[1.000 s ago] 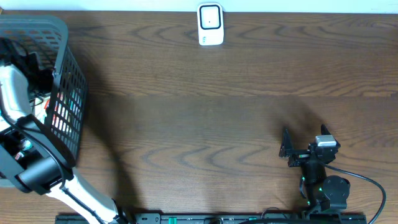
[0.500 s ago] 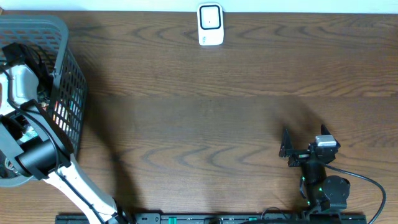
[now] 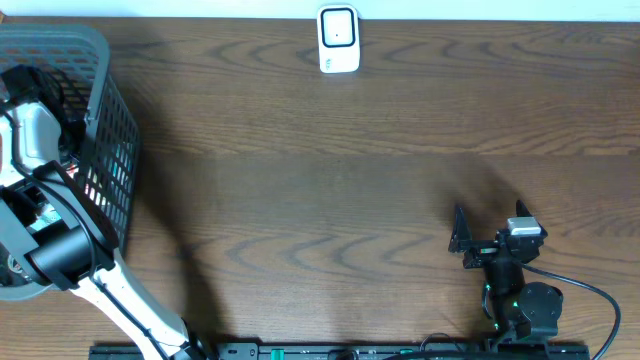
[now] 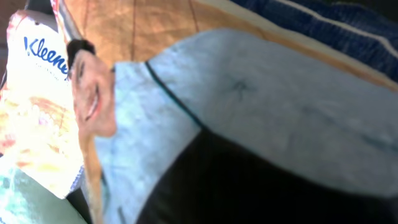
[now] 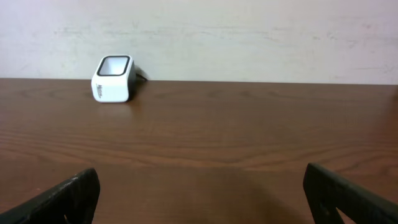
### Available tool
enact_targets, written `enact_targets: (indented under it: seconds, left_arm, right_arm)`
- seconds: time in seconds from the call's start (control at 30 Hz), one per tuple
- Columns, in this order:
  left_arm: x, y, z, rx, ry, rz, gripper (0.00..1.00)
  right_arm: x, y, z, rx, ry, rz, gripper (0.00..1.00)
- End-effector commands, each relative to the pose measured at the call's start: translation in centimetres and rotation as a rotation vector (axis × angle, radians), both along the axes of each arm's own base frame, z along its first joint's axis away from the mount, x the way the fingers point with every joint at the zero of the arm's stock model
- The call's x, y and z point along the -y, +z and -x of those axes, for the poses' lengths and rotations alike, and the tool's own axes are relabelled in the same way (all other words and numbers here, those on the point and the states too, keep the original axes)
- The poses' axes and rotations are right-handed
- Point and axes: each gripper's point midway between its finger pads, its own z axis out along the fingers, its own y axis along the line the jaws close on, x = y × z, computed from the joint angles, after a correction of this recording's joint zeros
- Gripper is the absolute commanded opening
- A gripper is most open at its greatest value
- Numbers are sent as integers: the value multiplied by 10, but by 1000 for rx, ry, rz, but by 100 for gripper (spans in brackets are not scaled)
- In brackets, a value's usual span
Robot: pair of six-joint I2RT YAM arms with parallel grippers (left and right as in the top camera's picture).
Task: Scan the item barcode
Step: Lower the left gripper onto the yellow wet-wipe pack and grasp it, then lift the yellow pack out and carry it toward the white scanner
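Overhead.
- Basket [image 3: 108,130], grey mesh, far left of the table [image 3: 330,180]. My left arm [image 3: 60,265] reached over its rim. The left gripper was down among the goods and hidden from this camera.
- Scanner [image 3: 338,40], white, upright at the far edge of the table, well apart from the basket.
- Right gripper [image 3: 456,232], parked near the front edge on the right, spread wide and holding nothing.

Left wrist.
- Printed pack [image 4: 249,106], pale blue with a smiling face on it, pressed right against the lens. I took it for the item to scan, and it lay inside the basket.
- Kleenex pack [image 4: 37,106], just beside it on the left.
- My left fingers were not visible here. They had closed narrow, but I could not tell whether they had caught the pack.
- No barcode was visible.

Right wrist.
- Scanner on the left, window on top, bare table in front of it.
- My right fingers sat wide at the two lower corners.

Handling note: lift slowly and straight up to clear the mesh. Check that the pack comes up with the fingers, then find the barcode before turning it toward the scanner window.
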Motion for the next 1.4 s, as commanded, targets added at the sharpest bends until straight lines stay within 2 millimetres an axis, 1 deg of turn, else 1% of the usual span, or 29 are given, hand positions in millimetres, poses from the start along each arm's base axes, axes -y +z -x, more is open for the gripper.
enact_targets:
  seconds: [0.0, 0.07, 0.2, 0.27, 0.3, 0.33, 0.37, 0.5, 0.6, 0.63, 0.7, 0.77, 0.93, 1.03, 1.1, 1.17, 1.23, 1.37]
  left_arm:
    - [-1, 37, -1, 91, 90, -18, 7]
    - [-2, 65, -3, 161, 119, -43, 7]
    - [-1, 135, -1, 329, 174, -102, 7]
    - [3, 175, 4, 417, 179, -137, 7]
    - [4, 185, 6, 440, 178, -148, 7]
    - [6, 201, 9, 473, 176, -164, 7]
    - [8, 213, 12, 497, 175, -176, 7]
    - [20, 266, 31, 623, 199, -212, 7]
    - [40, 299, 38, 736, 169, -174, 7]
    - [55, 315, 39, 795, 125, -137, 7]
    - [72, 332, 41, 857, 74, -96, 7]
    - [93, 352, 44, 932, 3, -43, 7]
    - [144, 391, 51, 1078, -184, 91, 7]
    - [174, 404, 56, 1130, -298, 193, 7]
    - [199, 412, 58, 1160, -399, 293, 7]
    - [218, 416, 58, 1171, -475, 375, 7]
    - [235, 415, 55, 1164, -527, 441, 8]
    - [268, 407, 44, 1123, -587, 544, 8]
  right_arm:
    - [-2, 0, 0, 1, 8, 8, 99]
    - [-2, 0, 0, 1, 8, 8, 99]
    - [-2, 0, 0, 1, 8, 8, 99]
    - [-2, 0, 0, 1, 8, 8, 99]
    - [-2, 0, 0, 1, 8, 8, 99]
    - [-2, 0, 0, 1, 8, 8, 99]
    - [-2, 0, 0, 1, 8, 8, 99]
    - [-2, 0, 0, 1, 8, 8, 99]
    - [-2, 0, 0, 1, 8, 8, 99]
    - [-2, 0, 0, 1, 8, 8, 99]
    - [-2, 0, 0, 1, 8, 8, 99]
    - [-2, 0, 0, 1, 8, 8, 99]
    - [-2, 0, 0, 1, 8, 8, 99]
    - [-2, 0, 0, 1, 8, 8, 99]
    - [-2, 0, 0, 1, 8, 8, 99]
    - [-2, 0, 0, 1, 8, 8, 99]
    - [-2, 0, 0, 1, 8, 8, 99]
    - [-2, 0, 0, 1, 8, 8, 99]
